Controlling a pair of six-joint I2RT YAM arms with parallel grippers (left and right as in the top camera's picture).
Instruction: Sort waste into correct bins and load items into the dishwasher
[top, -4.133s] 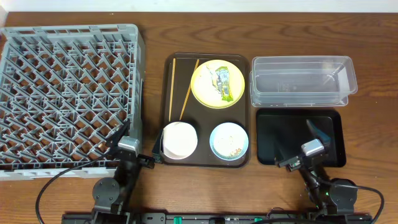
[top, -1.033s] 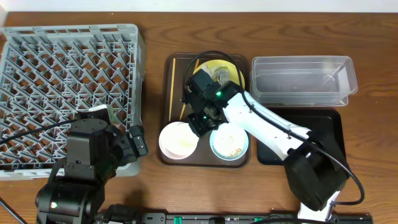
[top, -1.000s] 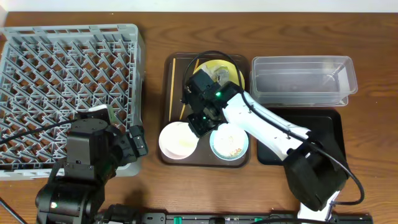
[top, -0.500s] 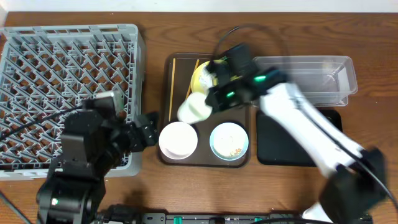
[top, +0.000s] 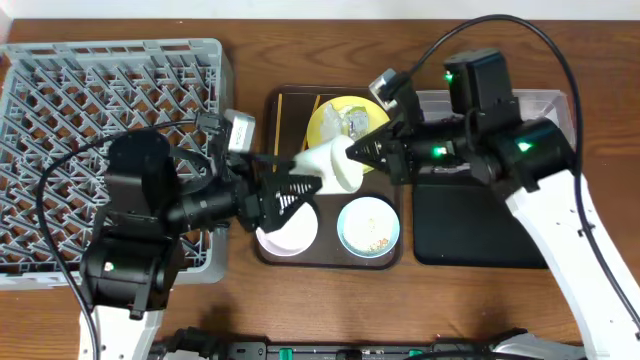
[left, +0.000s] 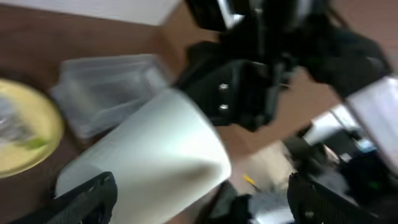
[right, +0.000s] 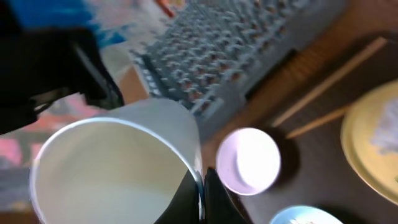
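My right gripper (top: 355, 152) is shut on the rim of a white cup (top: 328, 167), holding it tipped in the air over the brown tray (top: 268, 130). In the right wrist view the rim sits pinched in the gripper (right: 202, 186). My left gripper (top: 295, 183) is open at the cup's left end; in the left wrist view the cup (left: 143, 155) lies against one of its fingers (left: 87, 199). A white bowl (top: 286, 230) and the light-blue bowl (top: 368, 228) with crumbs stay on the tray. The yellow plate (top: 335, 120) carries tissue and a wrapper (top: 355, 122). Chopsticks (top: 280, 120) lie on the tray's left side.
The grey dish rack (top: 110, 130) fills the left of the table. The clear tub (top: 432, 108) stands at the back right under my right arm, with the black tray (top: 470, 225) in front of it.
My right gripper has lifted a white cup off the tray's front left and carried it up and right. My left arm has swung right from the rack to meet it.
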